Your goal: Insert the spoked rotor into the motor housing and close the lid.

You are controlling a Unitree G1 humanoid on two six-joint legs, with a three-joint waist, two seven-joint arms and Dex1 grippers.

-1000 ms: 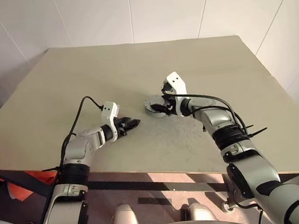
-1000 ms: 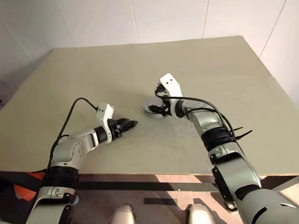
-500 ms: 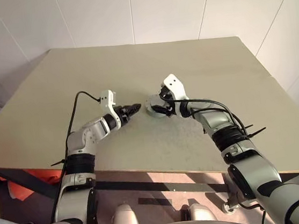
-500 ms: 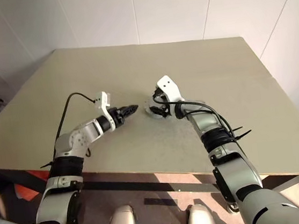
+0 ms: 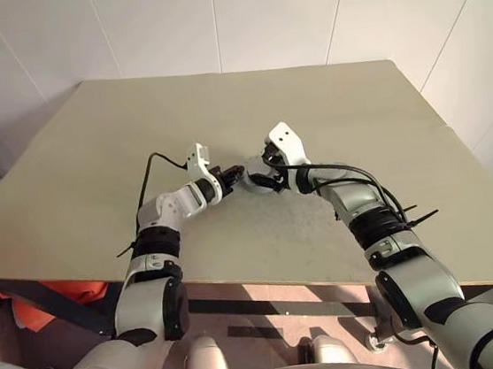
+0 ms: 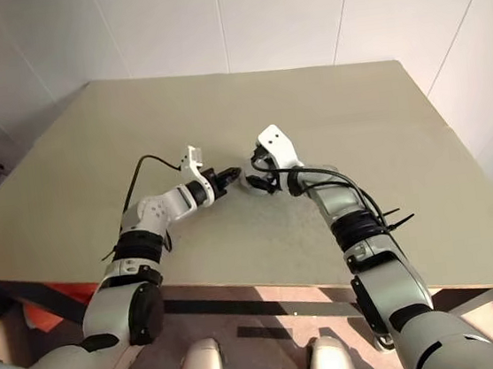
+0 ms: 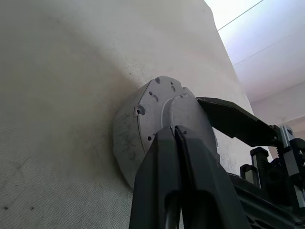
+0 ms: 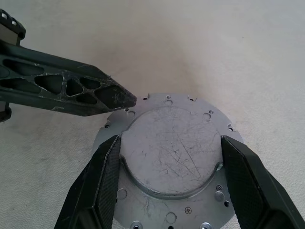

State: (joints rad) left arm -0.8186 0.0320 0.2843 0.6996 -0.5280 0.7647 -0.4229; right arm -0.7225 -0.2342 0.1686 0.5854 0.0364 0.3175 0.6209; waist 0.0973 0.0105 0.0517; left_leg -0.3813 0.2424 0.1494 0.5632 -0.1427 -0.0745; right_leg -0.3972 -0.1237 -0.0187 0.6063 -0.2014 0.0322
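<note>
Our right jaws (image 8: 169,179) clamp the lid's (image 8: 167,143) raised centre to steady it; left jaws (image 7: 175,138), shut empty, press its edge.

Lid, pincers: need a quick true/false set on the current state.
1. The right pincer has its fingers on opposite sides of the raised centre of the lid. True.
2. The left pincer is wide open. False: its fingers are shut together, with the tip at the lid's rim.
3. The lid sits on the motor housing. True.
4. The left pincer carries the spoked rotor. False: it holds nothing.
</note>
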